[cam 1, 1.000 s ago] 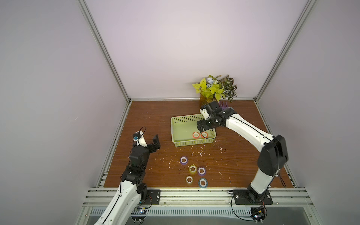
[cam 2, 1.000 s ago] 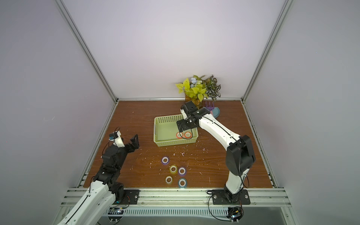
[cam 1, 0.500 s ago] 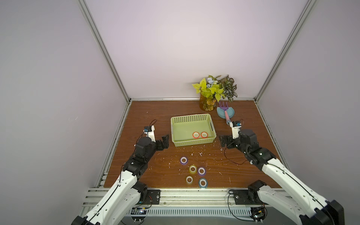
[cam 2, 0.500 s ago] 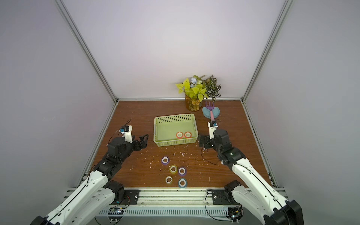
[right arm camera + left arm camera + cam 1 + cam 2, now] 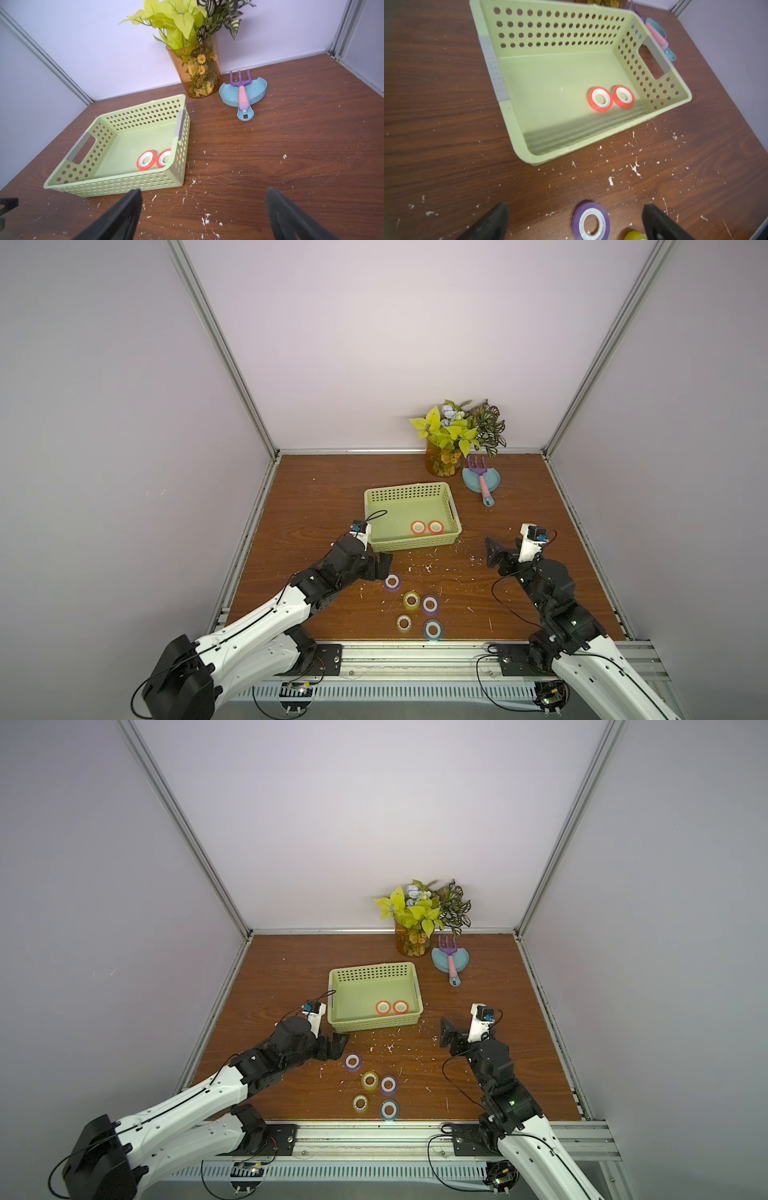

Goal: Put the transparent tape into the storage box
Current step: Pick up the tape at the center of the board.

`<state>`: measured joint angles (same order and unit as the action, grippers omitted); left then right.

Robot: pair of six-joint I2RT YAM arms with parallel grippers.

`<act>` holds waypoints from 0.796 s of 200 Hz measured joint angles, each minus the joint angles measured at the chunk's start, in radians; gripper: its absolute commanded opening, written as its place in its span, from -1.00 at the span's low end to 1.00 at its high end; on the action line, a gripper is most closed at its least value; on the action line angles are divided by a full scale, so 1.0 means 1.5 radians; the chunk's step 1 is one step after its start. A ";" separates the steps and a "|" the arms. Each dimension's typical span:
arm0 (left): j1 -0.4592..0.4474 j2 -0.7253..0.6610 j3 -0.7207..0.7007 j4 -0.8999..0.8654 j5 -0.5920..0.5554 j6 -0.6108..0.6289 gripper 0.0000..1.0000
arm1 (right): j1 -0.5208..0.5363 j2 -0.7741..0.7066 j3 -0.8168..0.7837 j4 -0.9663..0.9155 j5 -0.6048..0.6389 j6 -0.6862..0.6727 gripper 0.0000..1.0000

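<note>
We poise left gripper (image 5: pixel 383 567), jaws apart, over the purple roll (image 5: pixel 392 582) near the storage box (image 5: pixel 409 488) for grasping; right gripper (image 5: pixel 492 556) gapes idle.

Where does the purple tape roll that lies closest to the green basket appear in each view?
In a top view: the purple tape roll lies on the table, just nearer the camera than the storage box.
In a top view: the roll again, below the box.
Left wrist: at the bottom edge, between the fingers of the open left gripper.
Right wrist: not in it.
Shared landmark: the storage box, in all four.
</note>
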<state>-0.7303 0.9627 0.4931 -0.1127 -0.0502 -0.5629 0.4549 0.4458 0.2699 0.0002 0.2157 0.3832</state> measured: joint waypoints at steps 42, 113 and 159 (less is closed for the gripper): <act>-0.050 0.070 0.011 -0.008 -0.012 -0.009 0.99 | 0.000 0.078 -0.050 0.018 -0.007 0.011 0.98; -0.097 0.201 0.085 -0.069 -0.010 -0.018 0.88 | 0.000 -0.007 -0.113 0.038 -0.005 0.031 0.98; -0.098 0.245 0.113 -0.121 0.004 -0.019 0.79 | 0.000 -0.011 -0.113 0.044 0.011 0.037 0.98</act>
<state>-0.8780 1.3308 0.6632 -0.2935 -0.0448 -0.5915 0.4549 0.4286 0.1005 0.0658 0.2317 0.4393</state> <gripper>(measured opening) 0.909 0.990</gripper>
